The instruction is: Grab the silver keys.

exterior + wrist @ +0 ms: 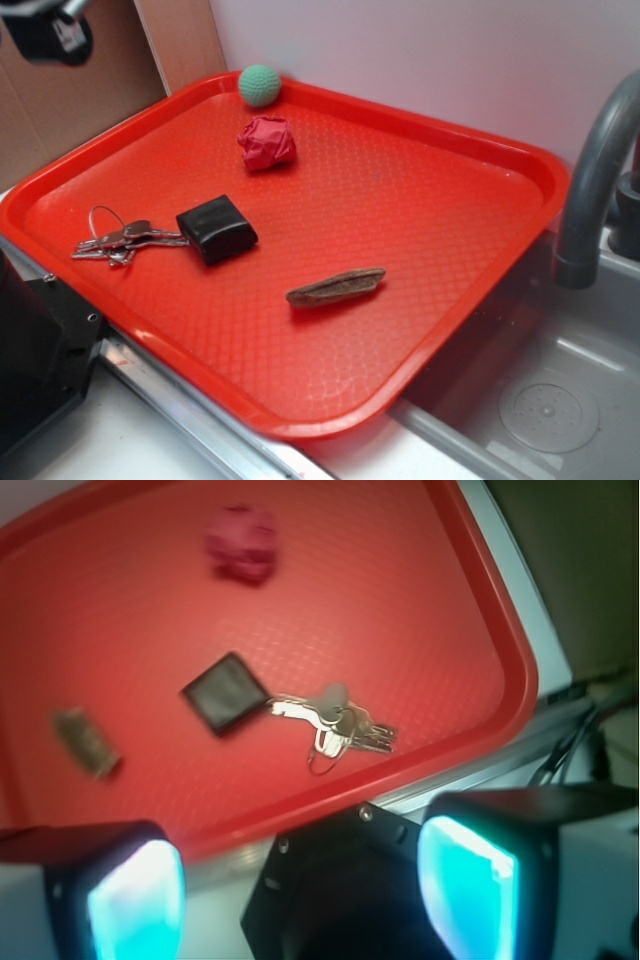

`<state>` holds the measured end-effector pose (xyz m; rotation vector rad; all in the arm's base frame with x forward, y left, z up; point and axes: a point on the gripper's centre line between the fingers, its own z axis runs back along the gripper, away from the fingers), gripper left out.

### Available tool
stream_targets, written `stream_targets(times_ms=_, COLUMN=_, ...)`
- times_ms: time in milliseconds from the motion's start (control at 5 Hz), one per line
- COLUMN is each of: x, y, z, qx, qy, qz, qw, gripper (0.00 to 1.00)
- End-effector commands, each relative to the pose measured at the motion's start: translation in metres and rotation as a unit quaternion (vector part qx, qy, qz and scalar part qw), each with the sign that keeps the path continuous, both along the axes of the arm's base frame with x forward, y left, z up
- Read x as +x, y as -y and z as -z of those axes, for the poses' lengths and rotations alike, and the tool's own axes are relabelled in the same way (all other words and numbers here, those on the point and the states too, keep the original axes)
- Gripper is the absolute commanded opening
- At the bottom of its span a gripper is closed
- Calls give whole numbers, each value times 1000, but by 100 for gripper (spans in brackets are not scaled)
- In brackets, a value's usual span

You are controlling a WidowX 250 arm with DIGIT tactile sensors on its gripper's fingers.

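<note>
Red tray [450, 150] sits on the counter beside a sink [560, 400]; a grey faucet [590, 190] arches over the tray's right edge.

On the tray, exterior view:
- Keys [125, 240] lie flat near the left rim, wire ring toward the rim, blades fanned out. They are joined to a black fob [216, 229], which lies just to their right.
- Brown wood-like piece [336, 287] lies toward the front of the tray, well apart from the fob.
- Crumpled red ball [266, 142] sits toward the back, well apart from the fob.
- Green ball [259, 85] rests against the back rim, near the red ball.

Wrist view (blurred): keys [340, 725] and fob [225, 693] show near the tray's [500, 660] closer rim, above and between the two fingers. Red ball [242, 543] lies farther off; wood piece [86, 742] to the left.

Gripper [300, 890]: fingers [135, 900] stand spread wide, nothing between them. It hangs off the tray, above a black base at the tray's edge, apart from the keys. In the exterior view only a dark part of the arm [45, 30] shows at the top-left corner.
</note>
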<state>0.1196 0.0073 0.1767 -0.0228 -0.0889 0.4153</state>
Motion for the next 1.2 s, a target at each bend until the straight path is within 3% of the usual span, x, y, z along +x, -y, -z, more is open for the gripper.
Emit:
stream_targets(times_ms=0, x=3, y=-27, z=40, qx=1, qy=37, qz=-75, qw=996, gripper=100)
stream_targets(times_ms=200, x=-2, y=-37, z=64, qx=11, qy=15, qz=-92, qw=996, gripper=100)
stream_targets(times_ms=400, x=2, y=-41, z=85, qx=13, qy=38, qz=-90, qw=995, gripper=100)
stream_targets(times_ms=800, x=21, y=-38, z=120, qx=16, qy=47, qz=-58, qw=997, gripper=100)
stream_targets(times_ms=1000, x=24, y=-36, z=133, qx=6, qy=20, qz=-71, qw=997, gripper=100)
